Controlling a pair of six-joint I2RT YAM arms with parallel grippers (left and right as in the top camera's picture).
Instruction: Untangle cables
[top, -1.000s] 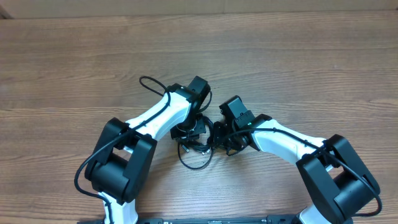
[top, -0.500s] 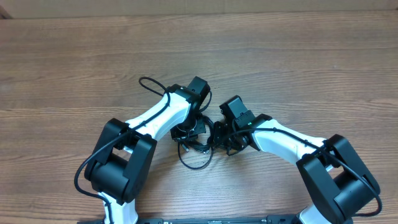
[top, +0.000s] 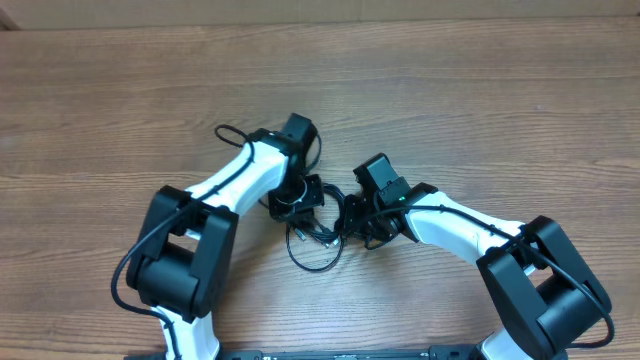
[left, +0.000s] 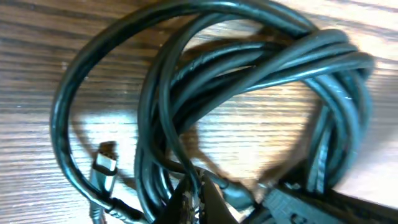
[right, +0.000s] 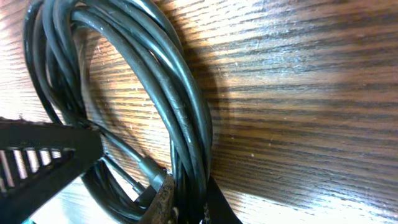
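The cables (top: 318, 244) are a small tangle of thin black cords on the wooden table, between my two grippers. My left gripper (top: 298, 200) sits at the tangle's upper left. In the left wrist view the left gripper (left: 200, 200) is shut on a thin strand, with coiled cables (left: 249, 68) ahead of it and a silver-tipped plug (left: 106, 164) lying to the left. My right gripper (top: 352, 222) is at the tangle's right side. In the right wrist view the right gripper (right: 186, 204) is shut, with a bundle of several strands of the cables (right: 155, 81) at its tips.
The wooden table (top: 480, 100) stretches out on all sides of the tangle. The other arm's dark finger (right: 43, 155) crosses the left side of the right wrist view, close to the coil. A thicker arm wire (top: 232, 132) loops out beside the left wrist.
My left jaws have closed the last bit onto the strand. The left wrist has shifted to the left and slightly away from the right gripper. The right arm has stayed still.
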